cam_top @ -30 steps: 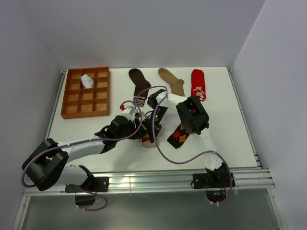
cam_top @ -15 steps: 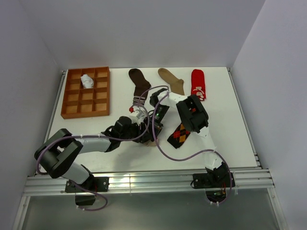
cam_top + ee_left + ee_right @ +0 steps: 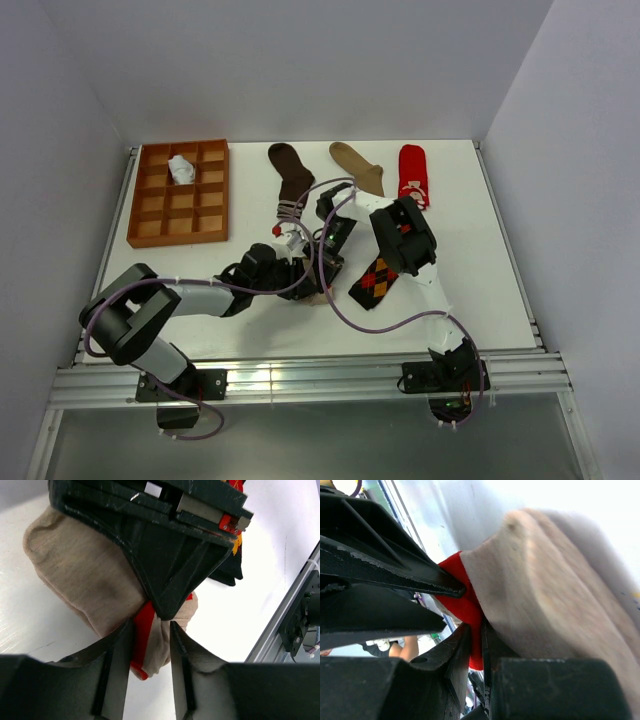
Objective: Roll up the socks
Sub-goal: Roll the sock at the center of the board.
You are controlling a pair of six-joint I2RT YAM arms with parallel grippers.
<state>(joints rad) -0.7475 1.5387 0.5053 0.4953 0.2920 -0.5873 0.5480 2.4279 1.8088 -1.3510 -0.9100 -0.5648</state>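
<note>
Sock (image 3: 75, 575): red toe nearest, body running away.
Left gripper (image 3: 145, 672): closing around toe; right gripper (image 3: 476, 647): narrowly pinching toe.
Surface: white table (image 3: 265, 550).

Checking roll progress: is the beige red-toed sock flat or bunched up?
Bunched: the beige sock is a rounded wad, red toe pinched by right gripper, left gripper still closing on it.

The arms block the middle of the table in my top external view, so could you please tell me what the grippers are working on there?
Observer: A beige sock with a red toe, bunched into a thick bundle.
Operator: Is the left gripper holding it?
Observer: Not yet, the left gripper is still closing on the bundle's red end.
Operator: And the right one?
Observer: The right gripper pinches the same red toe, its fingers nearly together.
</note>
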